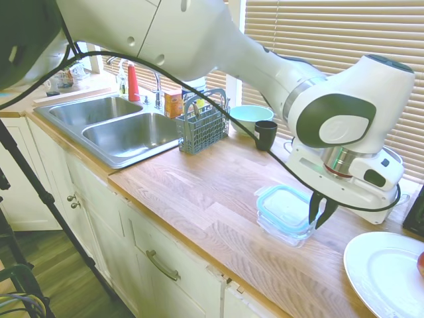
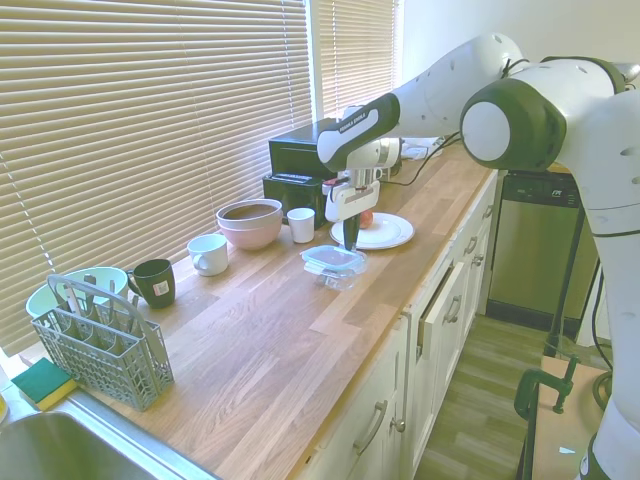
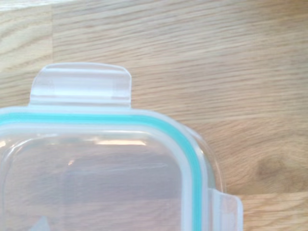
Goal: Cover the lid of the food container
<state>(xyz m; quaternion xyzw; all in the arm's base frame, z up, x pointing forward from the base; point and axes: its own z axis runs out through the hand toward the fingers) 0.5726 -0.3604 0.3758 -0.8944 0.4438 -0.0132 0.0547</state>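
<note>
wooden counter (image 1: 199, 192) bearing the food container (image 1: 281, 230), the lid (image 1: 286, 207) resting on top near the white plate (image 1: 384, 271). gripper (image 1: 322, 213), fingers slightly parted at the lid's edge, grasps nothing. pressing evenly would likely seat the rim squarely.

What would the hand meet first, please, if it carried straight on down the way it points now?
Most likely the lid resting on the food container: the hand points down at its edge nearest the white plate, though depth is hard to judge.
</note>
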